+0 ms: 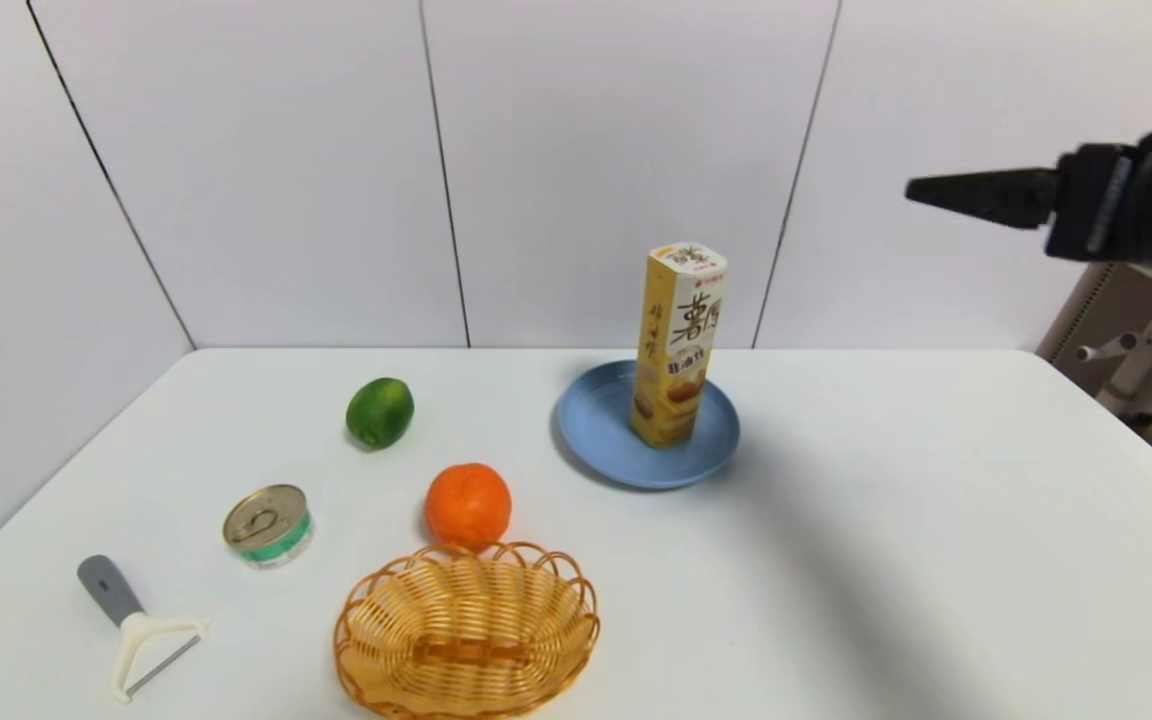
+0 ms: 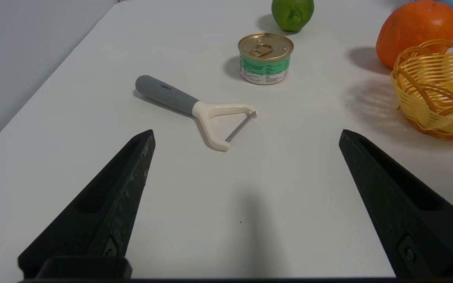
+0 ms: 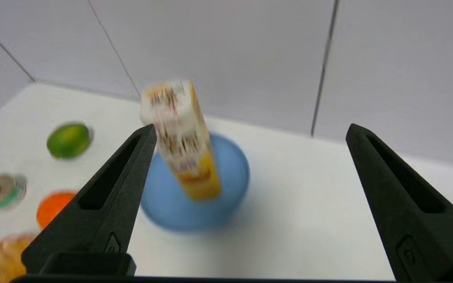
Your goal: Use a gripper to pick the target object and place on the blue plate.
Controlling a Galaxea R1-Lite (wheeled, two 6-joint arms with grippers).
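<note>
Two grippers show, both with fingers spread wide and nothing between them. The left gripper [image 2: 247, 131] is idle, over the table's near left part, with the peeler [image 2: 167, 94] ahead of it. Near the table's front edge sits the wicker basket [image 1: 466, 640], left of centre; the orange [image 1: 468, 506] is just behind it, and the can [image 1: 269, 524] lies off toward the left edge. Farther back, right of centre, the blue plate [image 1: 586, 430] rests on the table [image 1: 886, 480], and on it the snack box [image 1: 676, 350] stands upright, its long axis vertical, its base inside the rim. The lime [image 1: 380, 412] lies toward the back left corner. The right gripper [image 3: 251, 127] is up over the table's right side, well apart from the box, which lies to its left; this is the nearer arm. The placing looks done, so the coming move likely turns on that sideways gap: the right arm should draw away toward the right edge, since a swing back left could topple the tall box.
</note>
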